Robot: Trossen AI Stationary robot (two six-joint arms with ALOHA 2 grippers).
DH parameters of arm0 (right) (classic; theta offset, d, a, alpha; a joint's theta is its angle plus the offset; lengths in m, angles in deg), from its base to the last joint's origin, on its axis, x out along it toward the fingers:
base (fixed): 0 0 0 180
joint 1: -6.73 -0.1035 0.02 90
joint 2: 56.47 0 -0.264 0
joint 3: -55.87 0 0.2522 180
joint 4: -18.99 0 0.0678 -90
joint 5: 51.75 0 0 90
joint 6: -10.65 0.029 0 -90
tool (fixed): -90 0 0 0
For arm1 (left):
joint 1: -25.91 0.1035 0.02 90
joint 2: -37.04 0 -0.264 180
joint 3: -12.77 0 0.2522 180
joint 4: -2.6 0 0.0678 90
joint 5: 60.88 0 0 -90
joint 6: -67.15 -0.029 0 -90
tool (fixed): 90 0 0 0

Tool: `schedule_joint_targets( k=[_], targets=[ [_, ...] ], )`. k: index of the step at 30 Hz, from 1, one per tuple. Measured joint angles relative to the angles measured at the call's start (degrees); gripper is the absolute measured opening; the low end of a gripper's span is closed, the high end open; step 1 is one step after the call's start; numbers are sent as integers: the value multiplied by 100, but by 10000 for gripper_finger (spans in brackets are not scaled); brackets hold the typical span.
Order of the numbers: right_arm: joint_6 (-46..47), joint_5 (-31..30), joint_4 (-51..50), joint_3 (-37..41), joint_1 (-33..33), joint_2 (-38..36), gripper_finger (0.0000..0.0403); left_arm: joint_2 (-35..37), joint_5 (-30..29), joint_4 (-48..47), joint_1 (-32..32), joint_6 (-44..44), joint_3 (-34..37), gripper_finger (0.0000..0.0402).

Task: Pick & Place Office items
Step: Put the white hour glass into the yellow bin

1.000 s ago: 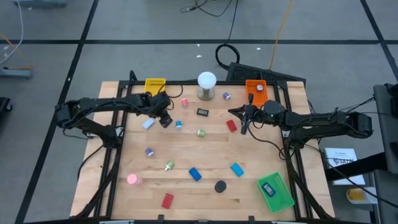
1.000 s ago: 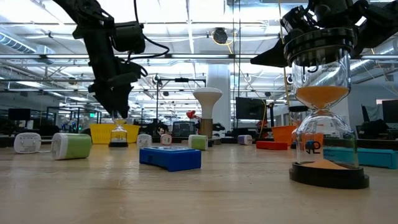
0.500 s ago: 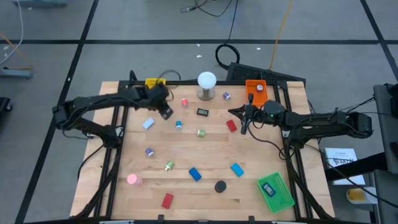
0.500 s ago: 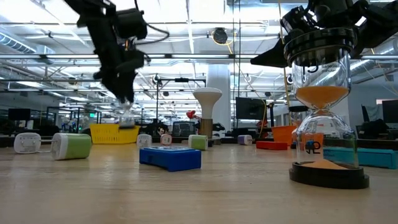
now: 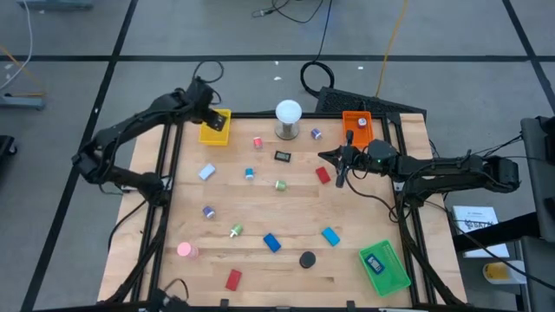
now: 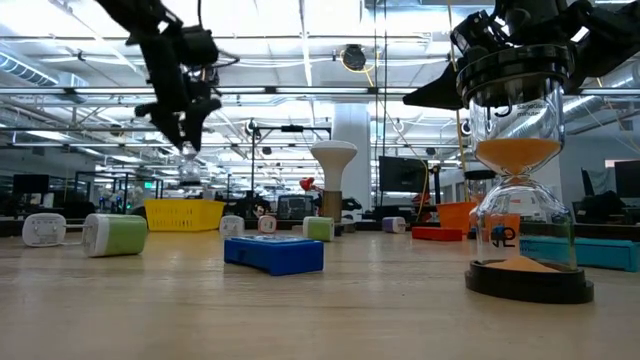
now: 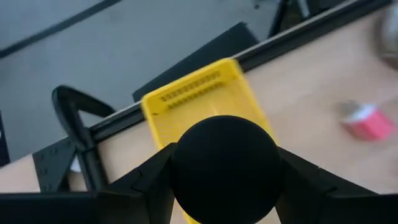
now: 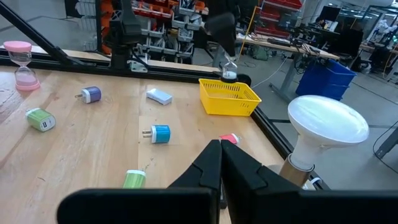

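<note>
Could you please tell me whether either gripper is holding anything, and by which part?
The left gripper holds a small black-capped hourglass by its top cap, above the yellow tray. The right gripper is shut on nothing.

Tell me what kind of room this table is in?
Probably a robotics lab or workshop. The wooden table sits on a grey floor with cables trailing across it, and the low view shows an open hall with ceiling strip lights, while the right wrist view shows stocked shelves.

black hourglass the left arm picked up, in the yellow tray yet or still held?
Still held. The left gripper grips the hourglass above the yellow tray, clear of it.
</note>
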Motion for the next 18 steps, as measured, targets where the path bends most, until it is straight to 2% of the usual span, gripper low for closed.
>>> schedule_joint_targets(
  k=[5,12,18],
  targets=[
    [-4,1,1,0,0,0,0,-452,294,449,434,-126,100,211],
    [-4,1,1,0,0,0,0,-1177,311,913,725,-170,102,211],
    [-6,1,1,0,0,0,0,-1429,228,930,839,-178,102,211]
  ],
)
